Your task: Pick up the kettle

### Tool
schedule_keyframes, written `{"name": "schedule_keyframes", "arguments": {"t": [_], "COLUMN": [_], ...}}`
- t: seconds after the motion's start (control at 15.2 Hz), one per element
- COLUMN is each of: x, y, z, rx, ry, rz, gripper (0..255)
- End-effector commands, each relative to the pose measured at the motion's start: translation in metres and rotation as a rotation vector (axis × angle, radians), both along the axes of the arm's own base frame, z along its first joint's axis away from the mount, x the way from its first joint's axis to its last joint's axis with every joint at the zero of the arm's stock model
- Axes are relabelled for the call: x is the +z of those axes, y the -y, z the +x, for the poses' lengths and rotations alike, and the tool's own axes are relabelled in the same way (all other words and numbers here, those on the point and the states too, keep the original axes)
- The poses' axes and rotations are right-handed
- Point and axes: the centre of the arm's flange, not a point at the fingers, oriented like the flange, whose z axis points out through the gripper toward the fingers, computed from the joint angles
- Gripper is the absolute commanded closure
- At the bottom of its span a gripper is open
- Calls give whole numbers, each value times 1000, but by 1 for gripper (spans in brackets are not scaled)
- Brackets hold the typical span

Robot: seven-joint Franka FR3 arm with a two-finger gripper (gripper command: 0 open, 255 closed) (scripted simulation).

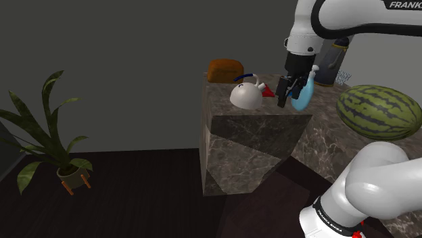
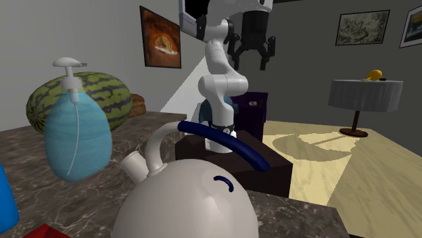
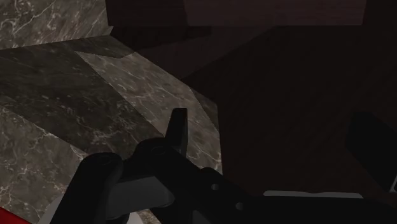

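Counter [image 1: 251,135], 1 kettle [image 1: 245,97], 1 watermelon [image 1: 379,112]

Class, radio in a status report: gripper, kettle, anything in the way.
Gripper open, holding nothing. Kettle upright on the counter, not grasped. Blue soap dispenser close beside kettle; watermelon further off.

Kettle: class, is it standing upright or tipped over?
Upright. The kettle rests base-down on the marbled counter, its blue handle arched over the top and its spout angled upward.

White domed kettle [image 1: 246,95] — blue handle, upright, countertop
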Motion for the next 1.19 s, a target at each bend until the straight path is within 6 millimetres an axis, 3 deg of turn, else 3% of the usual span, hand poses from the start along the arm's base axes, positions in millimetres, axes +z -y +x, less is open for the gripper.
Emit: {"name": "schedule_keyframes", "arguments": {"t": [0.0,0.53,1.12], "x": [0,-16,-35], "y": [0,89,174], "z": [0,48,123], "rx": [0,224,477], "ry": [0,-31,-65], "rz": [0,-10,-21], "gripper": [0,0,0]}}
